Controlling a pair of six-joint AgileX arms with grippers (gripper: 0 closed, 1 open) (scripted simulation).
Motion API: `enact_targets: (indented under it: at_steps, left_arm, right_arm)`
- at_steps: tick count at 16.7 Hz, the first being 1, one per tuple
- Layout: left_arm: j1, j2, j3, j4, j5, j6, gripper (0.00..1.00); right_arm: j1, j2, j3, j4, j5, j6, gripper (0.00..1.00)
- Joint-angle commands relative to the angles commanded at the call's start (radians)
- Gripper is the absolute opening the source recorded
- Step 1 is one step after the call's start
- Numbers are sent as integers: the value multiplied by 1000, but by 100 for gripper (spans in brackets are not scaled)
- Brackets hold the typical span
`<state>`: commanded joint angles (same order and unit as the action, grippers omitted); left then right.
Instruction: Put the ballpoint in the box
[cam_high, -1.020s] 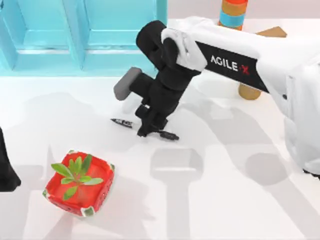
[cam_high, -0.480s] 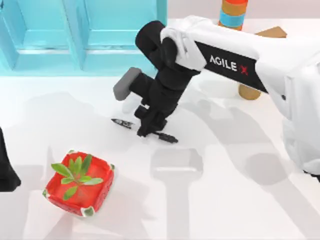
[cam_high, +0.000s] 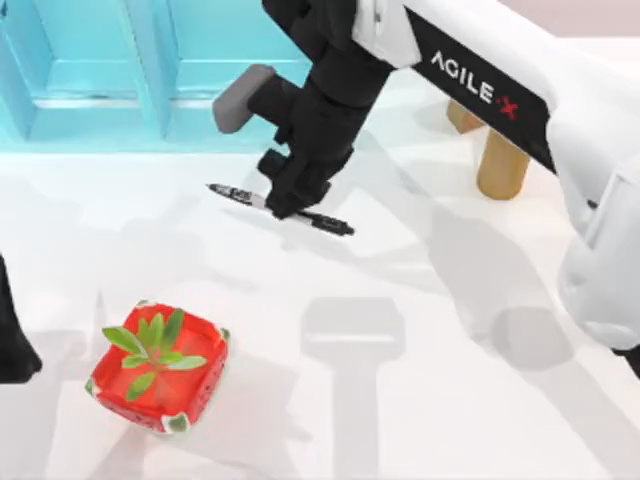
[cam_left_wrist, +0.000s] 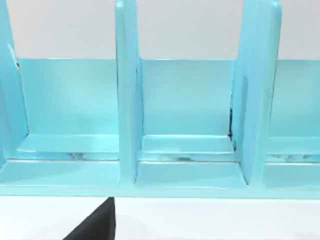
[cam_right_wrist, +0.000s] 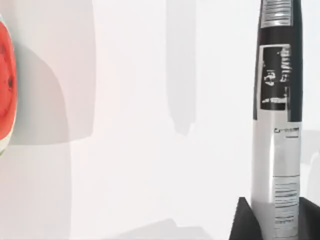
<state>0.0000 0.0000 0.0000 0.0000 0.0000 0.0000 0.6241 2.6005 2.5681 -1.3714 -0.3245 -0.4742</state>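
right gripper (cam_high: 283, 205) clamped on ballpoint (cam_high: 238, 193) mid-barrel, pen lying crosswise, both ends protruding. pen held above table (cam_high: 450, 330), just in front of box (cam_high: 150, 90), outside its compartments. left gripper (cam_high: 12, 340) parked at left table edge, finger state cannot tell. red pot (cam_high: 160, 370) near front left.

My right wrist camera shows the pen (cam_right_wrist: 276, 145) held upright between my dark jaws, which close on its silvery barrel near the lower end. Small print and black bands cover the upper barrel. Behind it lies the white counter (cam_right_wrist: 140, 150) with grey shadows, and the red pot (cam_right_wrist: 5, 85) sits at the edge.
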Motion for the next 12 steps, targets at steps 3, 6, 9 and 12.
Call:
enact_targets:
  at_steps: [3, 6, 9, 12]
  left_arm:
    - [0, 0, 0, 0, 0, 0, 100]
    - [0, 0, 0, 0, 0, 0, 100]
    - [0, 0, 0, 0, 0, 0, 100]
    - [0, 0, 0, 0, 0, 0, 100]
  right_arm:
    - [0, 7, 80, -77, 2, 0, 0]
    - [0, 9, 85, -83, 3, 0, 0]
    - [-6, 0, 81, -85, 8, 12, 0]
    - [-71, -44, 57, -120, 57, 106, 0]
